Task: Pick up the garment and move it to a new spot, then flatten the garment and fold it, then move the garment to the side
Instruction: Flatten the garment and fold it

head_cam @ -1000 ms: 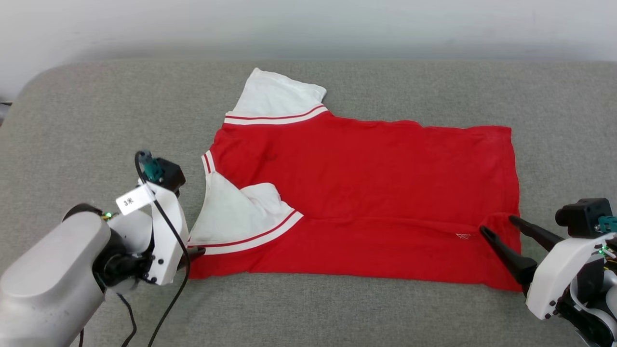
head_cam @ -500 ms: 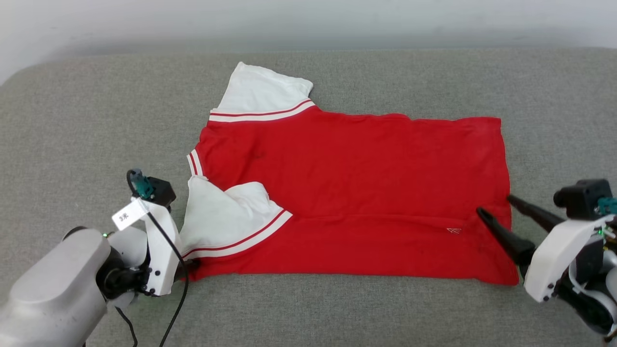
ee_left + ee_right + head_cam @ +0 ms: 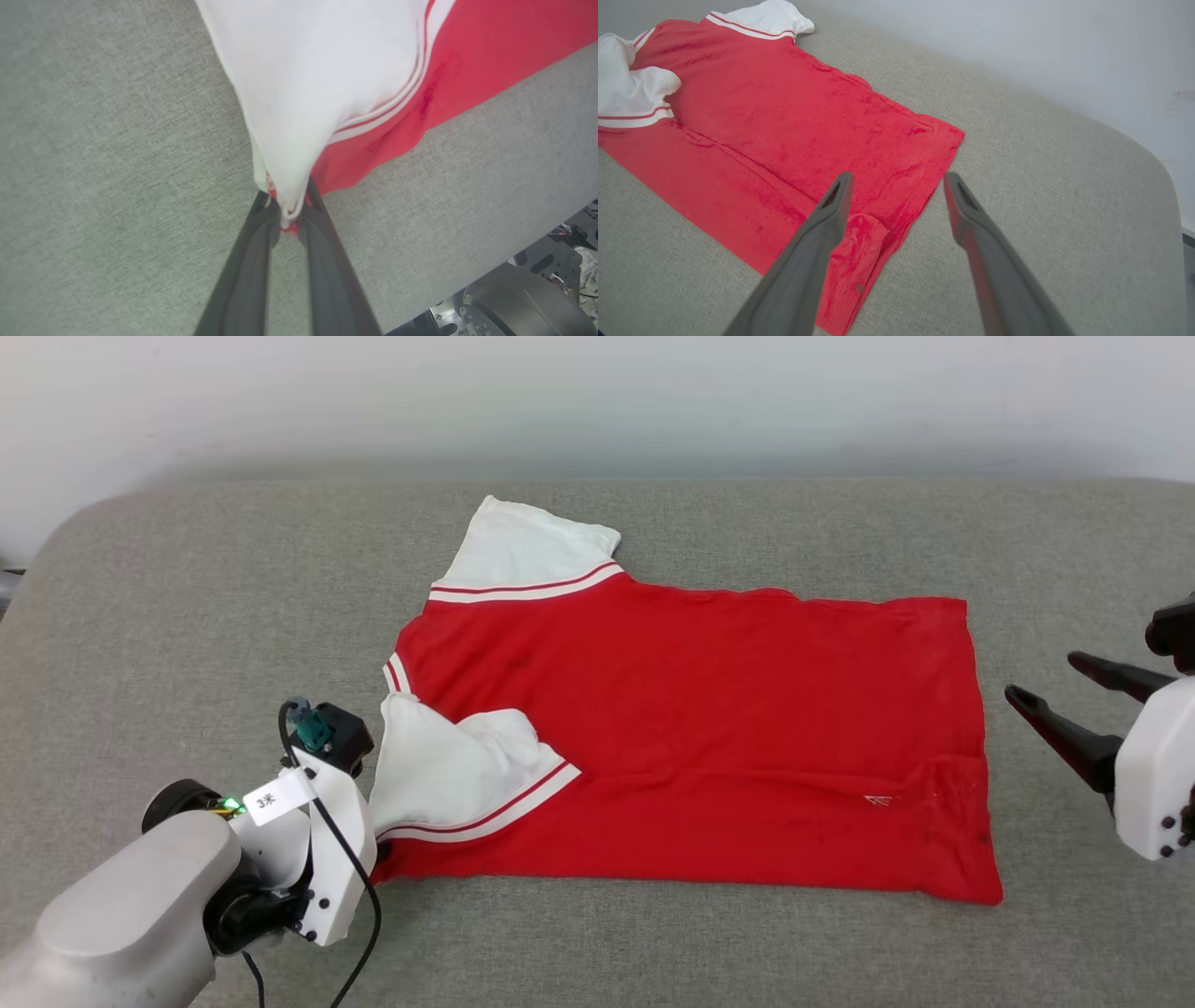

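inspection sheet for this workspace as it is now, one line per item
surface: grey fabric cushion, lightly textured.
job's things: red jersey T-shirt spread flat, no lettering showing; near white sleeve folded onto the body.
clutter: nothing seen.
grippers: left gripper shut on the shirt's corner by that sleeve; right gripper open, apart from the hem.
cables: black cable looping off the left wrist.
surroundings: pale wall behind.

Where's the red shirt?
In the head view's middle, the garment lies on the grey cushion, its near-left corner pinched by the left gripper, the open right gripper off its right edge.
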Robot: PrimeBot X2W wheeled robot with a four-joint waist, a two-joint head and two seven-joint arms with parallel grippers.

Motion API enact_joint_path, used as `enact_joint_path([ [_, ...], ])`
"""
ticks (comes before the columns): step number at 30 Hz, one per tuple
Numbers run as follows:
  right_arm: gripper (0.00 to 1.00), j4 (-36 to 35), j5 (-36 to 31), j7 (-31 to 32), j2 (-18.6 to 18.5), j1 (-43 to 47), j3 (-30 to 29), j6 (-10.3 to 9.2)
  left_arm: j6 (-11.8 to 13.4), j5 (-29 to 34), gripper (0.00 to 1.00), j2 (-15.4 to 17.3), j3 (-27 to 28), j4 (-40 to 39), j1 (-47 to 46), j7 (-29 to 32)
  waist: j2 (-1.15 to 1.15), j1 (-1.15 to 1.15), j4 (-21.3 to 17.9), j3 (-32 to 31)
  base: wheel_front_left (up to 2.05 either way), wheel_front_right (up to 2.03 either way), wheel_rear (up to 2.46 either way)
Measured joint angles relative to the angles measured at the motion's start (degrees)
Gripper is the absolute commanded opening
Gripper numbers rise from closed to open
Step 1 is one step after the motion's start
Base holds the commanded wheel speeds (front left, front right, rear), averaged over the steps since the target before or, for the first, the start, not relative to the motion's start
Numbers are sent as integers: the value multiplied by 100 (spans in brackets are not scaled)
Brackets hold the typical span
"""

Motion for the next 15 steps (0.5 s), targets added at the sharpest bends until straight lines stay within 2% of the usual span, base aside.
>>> enact_joint_path([
  [9,100,200,603,1956,-190,5,-40,1,2,166,0,185,-16,-555,-76,-337,0,0,120,21,0,0,0],
  [12,100,393,513,2539,-108,77,-41,1,41,244,0,175,-27,-668,-120,-359,0,0,156,86,0,0,0],
  [15,100,598,488,2865,167,166,-129,0,60,285,0,135,-30,-753,-185,-389,0,0,192,178,0,0,0],
])
